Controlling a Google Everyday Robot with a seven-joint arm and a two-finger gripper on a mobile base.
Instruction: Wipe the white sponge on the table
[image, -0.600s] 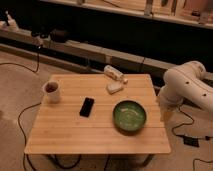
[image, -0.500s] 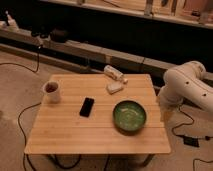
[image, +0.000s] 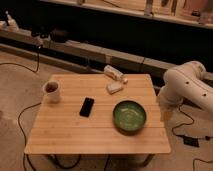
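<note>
The white sponge (image: 114, 88) lies on the table (image: 65, 135) near its far edge, right of centre, just in front of a longer white bottle-like object (image: 113, 73). My white arm (image: 187, 85) is folded off the table's right side. The gripper (image: 166, 114) hangs at the arm's lower end, beside the table's right edge and to the right of the green bowl. It is well away from the sponge and holds nothing I can see.
A green bowl (image: 129, 116) sits on the right half of the table, a black phone (image: 87, 106) near the middle, and a white mug (image: 52, 91) at the left. Cables run over the floor around the table. A dark shelf runs behind it.
</note>
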